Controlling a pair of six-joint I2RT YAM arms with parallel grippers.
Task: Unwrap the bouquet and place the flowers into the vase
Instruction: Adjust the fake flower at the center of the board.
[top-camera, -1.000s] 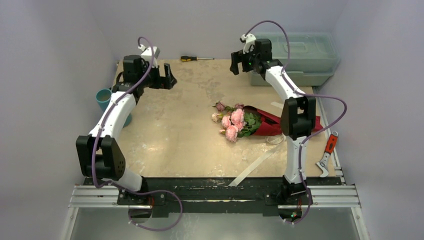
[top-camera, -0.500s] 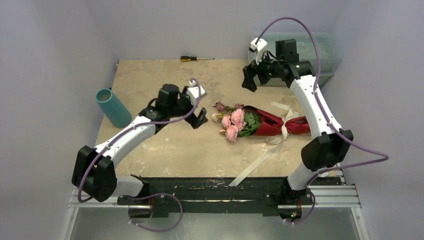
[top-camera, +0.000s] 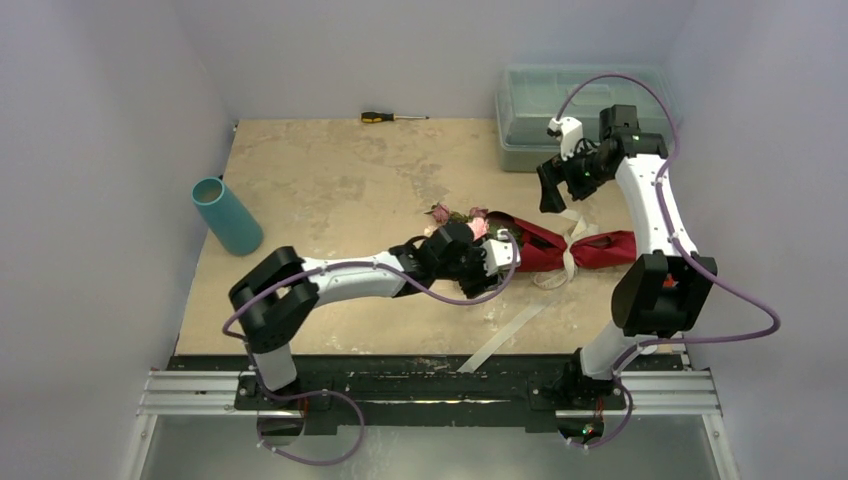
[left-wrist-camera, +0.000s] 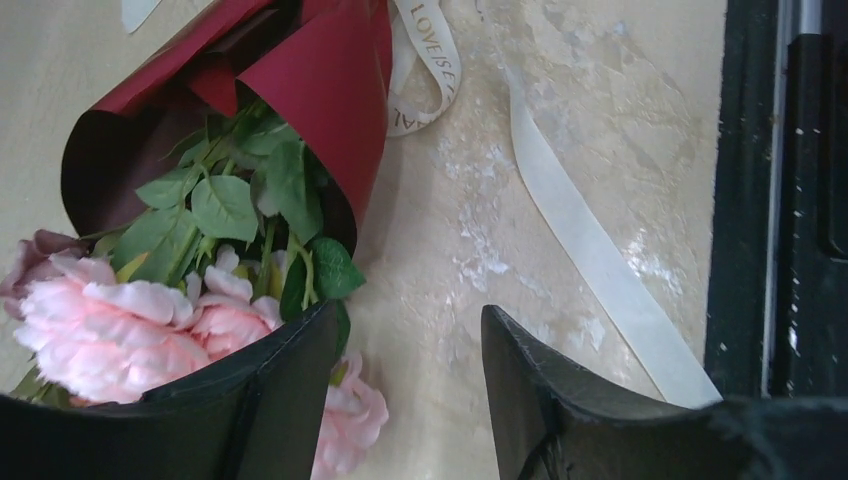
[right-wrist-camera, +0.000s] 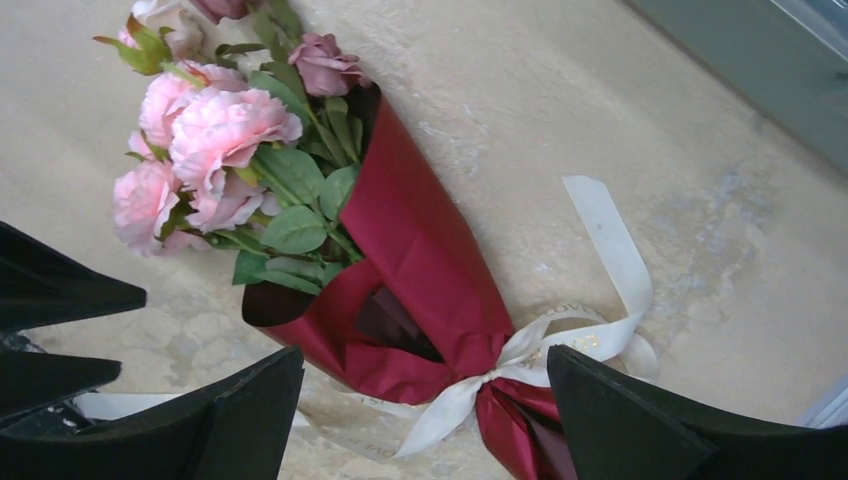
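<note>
Left wrist view showed the left gripper (left-wrist-camera: 410, 315) with its fingers partly spread and nothing pinched. One finger (left-wrist-camera: 270, 400) sat at the edge of the pink flowers (left-wrist-camera: 110, 320), and the other was over bare desk (left-wrist-camera: 480, 200). Ahead of that gripper the bouquet (left-wrist-camera: 330, 90) lay on its side, green leaves spilling from the maroon paper. A cream ribbon (left-wrist-camera: 585, 250) trailed beside it. The right gripper (right-wrist-camera: 425, 355) hung above the tied neck of the cone, fingers spread wide and holding nothing, with the bow showing between them. In the top external view the vase (top-camera: 227, 217) sat well off to the left gripper's left, far from the bouquet.
</note>
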